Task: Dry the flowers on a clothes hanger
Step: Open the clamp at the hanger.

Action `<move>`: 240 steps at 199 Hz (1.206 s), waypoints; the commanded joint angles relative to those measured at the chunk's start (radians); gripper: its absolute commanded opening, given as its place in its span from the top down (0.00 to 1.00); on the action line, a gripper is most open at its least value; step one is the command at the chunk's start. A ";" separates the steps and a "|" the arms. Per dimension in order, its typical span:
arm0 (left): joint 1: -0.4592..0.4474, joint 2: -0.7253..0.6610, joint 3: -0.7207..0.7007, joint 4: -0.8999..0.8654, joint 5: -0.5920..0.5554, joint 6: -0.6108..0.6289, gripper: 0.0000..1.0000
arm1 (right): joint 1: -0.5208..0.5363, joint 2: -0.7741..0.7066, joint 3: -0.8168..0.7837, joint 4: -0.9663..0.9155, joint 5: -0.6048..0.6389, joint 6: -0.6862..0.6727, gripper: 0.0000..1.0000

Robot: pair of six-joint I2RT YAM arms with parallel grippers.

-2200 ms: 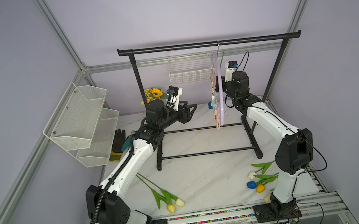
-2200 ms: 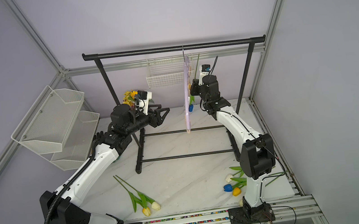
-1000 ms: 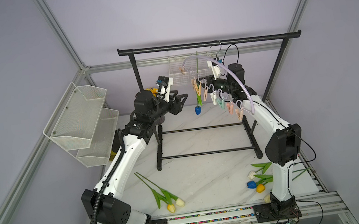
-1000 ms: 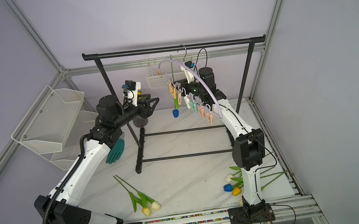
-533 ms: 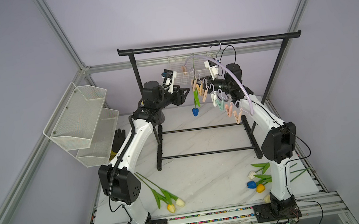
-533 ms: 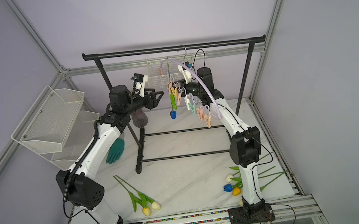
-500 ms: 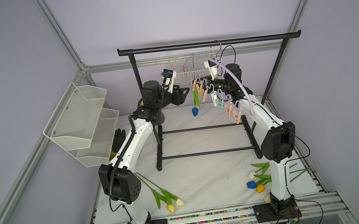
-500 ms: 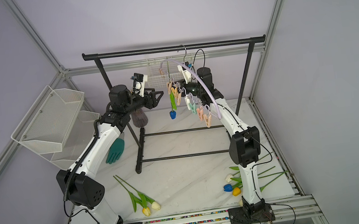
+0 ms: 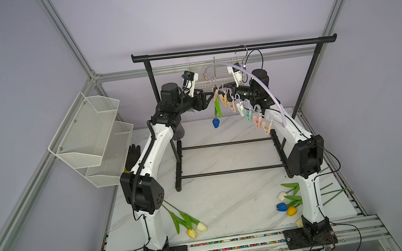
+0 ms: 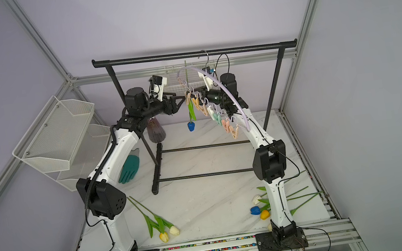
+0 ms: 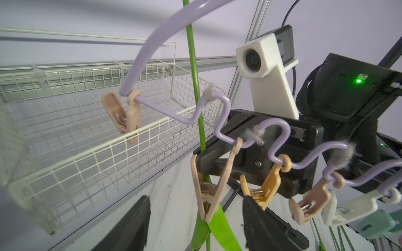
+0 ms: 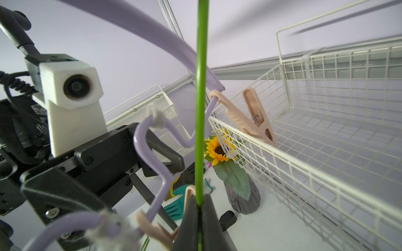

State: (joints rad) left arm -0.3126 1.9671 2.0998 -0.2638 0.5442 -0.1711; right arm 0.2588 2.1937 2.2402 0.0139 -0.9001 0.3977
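Right claw was clamped on the stem of the blue tulip, just above the second peg in from the end of the hanger. Tulip hung head down over the bench, stem running up past the lilac arch. Peg looked shut but not clipped on the stem, which passed behind it.

Left claw was open, fingers either side of that peg. Couldn't tell if they touched it.

Hanger was hooked on the rack rail, tilted, with the peg row sloping down toward my right arm.

Other tulips lay flat on the bench:
- left pair, yellow and cream, near my left base
- right bunch, white, blue and yellow, just beside my right base

Sunflower vase and teal glove sat on the bench under my left arm. Wire basket hung on the back wall behind the hanger.
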 commanded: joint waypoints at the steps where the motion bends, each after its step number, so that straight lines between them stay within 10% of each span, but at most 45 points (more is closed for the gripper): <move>1: 0.003 0.015 0.066 -0.006 0.039 0.025 0.32 | -0.004 0.011 0.025 0.035 -0.024 0.019 1.00; 240: -0.056 0.127 0.237 -0.036 -0.016 0.067 0.38 | -0.010 -0.005 -0.003 0.036 -0.043 0.028 1.00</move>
State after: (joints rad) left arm -0.3573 2.0995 2.2837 -0.3382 0.5411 -0.1116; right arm 0.2554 2.1937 2.2398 0.0376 -0.9367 0.4332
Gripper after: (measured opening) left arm 0.609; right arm 0.060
